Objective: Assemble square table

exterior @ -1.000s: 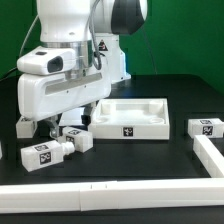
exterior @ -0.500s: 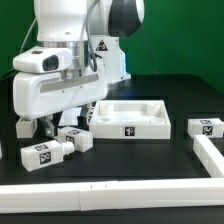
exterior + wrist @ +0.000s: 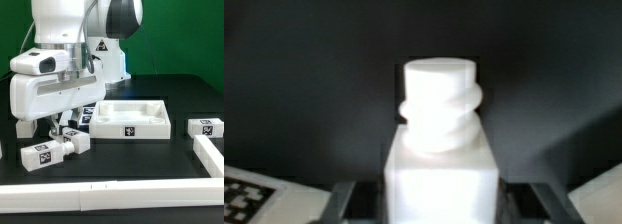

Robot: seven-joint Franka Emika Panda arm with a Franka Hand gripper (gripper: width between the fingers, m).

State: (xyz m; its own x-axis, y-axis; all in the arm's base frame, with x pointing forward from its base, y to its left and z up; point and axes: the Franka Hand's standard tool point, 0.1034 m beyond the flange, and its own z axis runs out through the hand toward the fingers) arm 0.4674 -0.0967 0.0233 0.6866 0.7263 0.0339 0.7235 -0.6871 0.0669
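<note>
In the wrist view a white table leg (image 3: 445, 120) with a round threaded stub stands between my gripper (image 3: 445, 206) fingers (image 3: 352, 200), which sit close on both of its sides. The gripper is shut on this leg. In the exterior view the gripper (image 3: 47, 125) is down at the table on the exterior view's left, and the held leg shows below it. The white square plate (image 3: 150, 127) lies upside down at the middle. Another leg (image 3: 45, 155) lies in front of the gripper, one (image 3: 78, 139) beside it, and one (image 3: 207, 127) at the exterior view's right.
A long white border rail (image 3: 100, 195) runs along the front, with a second rail (image 3: 210, 155) up the exterior view's right side. A black-and-white tag (image 3: 242, 195) shows at the edge of the wrist view. The table top is black.
The arm has sunk slightly and shifted toward the exterior view's left over the leg. The jaws have closed in from wide open. The plate and the other legs have not moved.
</note>
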